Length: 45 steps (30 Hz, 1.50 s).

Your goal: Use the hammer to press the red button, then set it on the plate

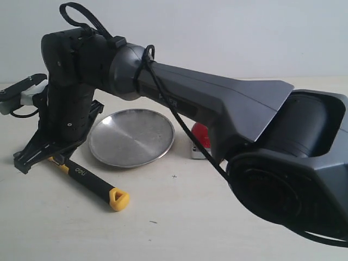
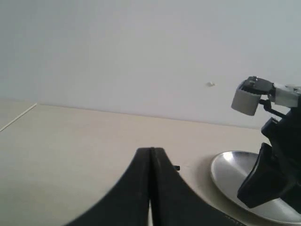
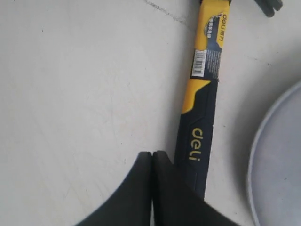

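Note:
The hammer (image 1: 87, 178) lies flat on the table left of the plate (image 1: 131, 137), its yellow end toward the front and its head hidden behind my right gripper (image 1: 41, 157). In the right wrist view my right gripper (image 3: 152, 153) is shut with its jaws pressed together and nothing between them. The black and yellow handle (image 3: 200, 117) lies just beside the fingertips, outside them. The red button (image 1: 200, 133) peeks out behind my right forearm, right of the plate. My left gripper (image 2: 151, 149) is shut and empty above bare table, away from the hammer.
My right arm (image 1: 217, 103) reaches across the scene from the right, over the button and the plate's far edge. The silver plate's rim (image 3: 254, 160) lies close to the hammer handle. In the left wrist view the plate (image 2: 230, 172) sits behind the right gripper body (image 2: 273, 174).

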### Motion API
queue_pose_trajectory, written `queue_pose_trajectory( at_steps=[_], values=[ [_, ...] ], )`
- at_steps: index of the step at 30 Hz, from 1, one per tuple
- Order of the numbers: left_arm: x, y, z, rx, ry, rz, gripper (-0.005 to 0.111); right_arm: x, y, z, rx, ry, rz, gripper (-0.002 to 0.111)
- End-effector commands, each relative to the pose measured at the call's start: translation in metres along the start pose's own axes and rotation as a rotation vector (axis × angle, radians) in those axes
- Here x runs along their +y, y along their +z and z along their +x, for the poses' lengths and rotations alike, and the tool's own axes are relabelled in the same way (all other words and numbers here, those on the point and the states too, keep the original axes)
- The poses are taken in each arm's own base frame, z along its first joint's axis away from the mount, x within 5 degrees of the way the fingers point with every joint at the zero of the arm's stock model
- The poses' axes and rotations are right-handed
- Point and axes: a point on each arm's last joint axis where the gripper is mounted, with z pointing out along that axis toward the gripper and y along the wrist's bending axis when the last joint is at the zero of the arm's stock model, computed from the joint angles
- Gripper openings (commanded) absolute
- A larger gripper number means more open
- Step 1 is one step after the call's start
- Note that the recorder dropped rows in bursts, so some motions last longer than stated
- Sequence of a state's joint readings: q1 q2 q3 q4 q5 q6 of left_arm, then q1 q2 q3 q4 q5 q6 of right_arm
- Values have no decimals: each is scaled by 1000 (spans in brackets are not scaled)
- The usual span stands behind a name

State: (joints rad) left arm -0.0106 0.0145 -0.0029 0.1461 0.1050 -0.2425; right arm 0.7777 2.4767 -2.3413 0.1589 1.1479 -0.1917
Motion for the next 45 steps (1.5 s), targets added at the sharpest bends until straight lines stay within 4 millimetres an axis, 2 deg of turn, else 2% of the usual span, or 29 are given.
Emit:
queue_pose_trajectory(
  at_steps=[1,5,8,12,17,24,27,29,36,38,39,43,44,45],
  values=[
    [0,0,1,-4,3,-2,0,0,-8,-5,-37,-6,22,0],
    [0,0,1,-4,3,-2,0,-10,-9,-2,-22,97,60,0],
    [0,0,1,-4,3,-2,0,-7,-9,0,4,183,37,0],
    [0,0,1,-4,3,-2,0,-7,-8,-1,-8,160,29,0],
    [0,0,1,-4,3,-2,0,-11,-10,-11,-119,124,73,0],
    [0,0,1,-4,3,-2,0,0,-34,-27,-323,71,109,0],
    [0,0,1,-4,3,-2,0,1,-46,-25,-378,69,117,0],
    [0,0,1,-4,3,-2,0,3,-59,-16,-412,55,137,0],
    [0,0,1,-4,3,-2,0,14,-97,50,-572,60,162,0],
    [0,0,1,-4,3,-2,0,23,-127,92,-599,52,169,0],
    [0,0,1,-4,3,-2,0,26,-133,111,-592,53,170,0],
    [0,0,1,-4,3,-2,0,41,-179,192,-699,71,168,0],
    [0,0,1,-4,3,-2,0,45,-186,216,-703,84,163,0],
    [0,0,1,-4,3,-2,0,47,-192,231,-711,84,163,0]
  ],
)
